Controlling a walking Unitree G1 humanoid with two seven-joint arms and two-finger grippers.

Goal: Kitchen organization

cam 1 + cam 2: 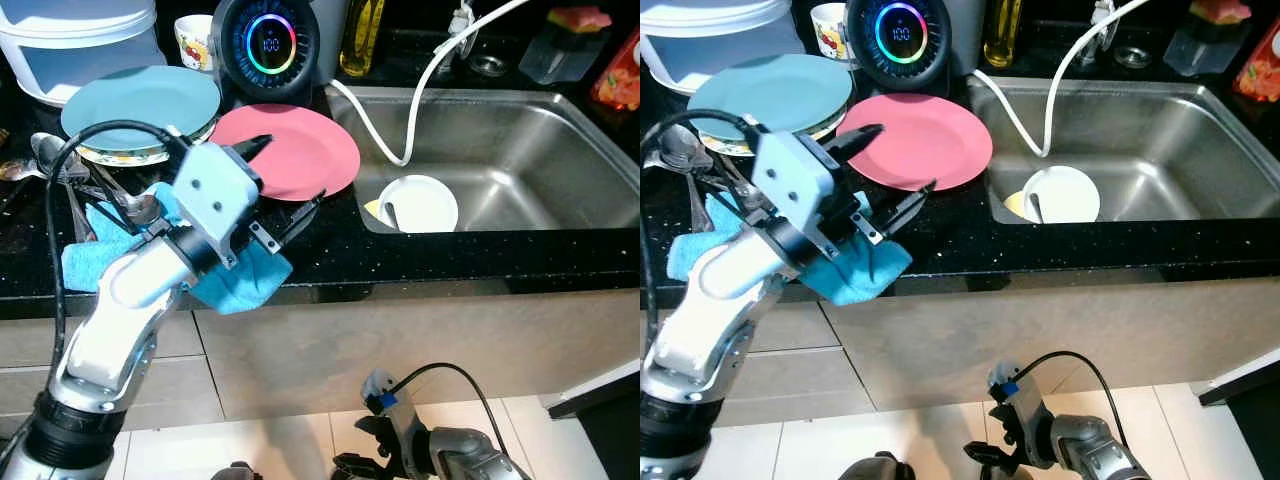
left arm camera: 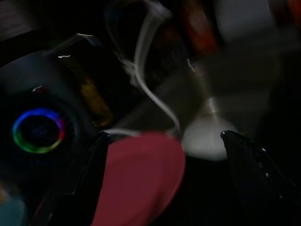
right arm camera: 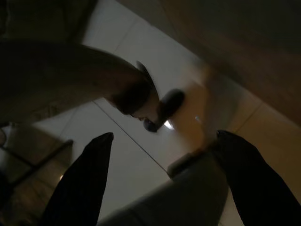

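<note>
A red plate (image 1: 305, 140) lies on the black counter (image 1: 450, 255) just left of the steel sink (image 1: 560, 150). My left gripper (image 1: 290, 172) hovers open over the plate's near-left edge, one finger above the rim and the other off its front edge, holding nothing. In the left wrist view the red plate (image 2: 141, 174) lies between the spread fingers (image 2: 96, 155). A teal plate (image 1: 140, 100) rests on a stack behind the left arm. A blue cloth (image 1: 240, 282) lies under the wrist at the counter's edge. My right gripper (image 3: 162, 141) hangs open low over the floor tiles.
A white bowl (image 1: 420, 203) with a utensil sits in the sink, and a white hose (image 1: 420, 90) drops into it. A round speaker with a glowing ring (image 1: 268, 45), a mug (image 1: 195, 42) and a white container (image 1: 75, 45) stand at the back. Spoons (image 1: 50, 155) lie far left.
</note>
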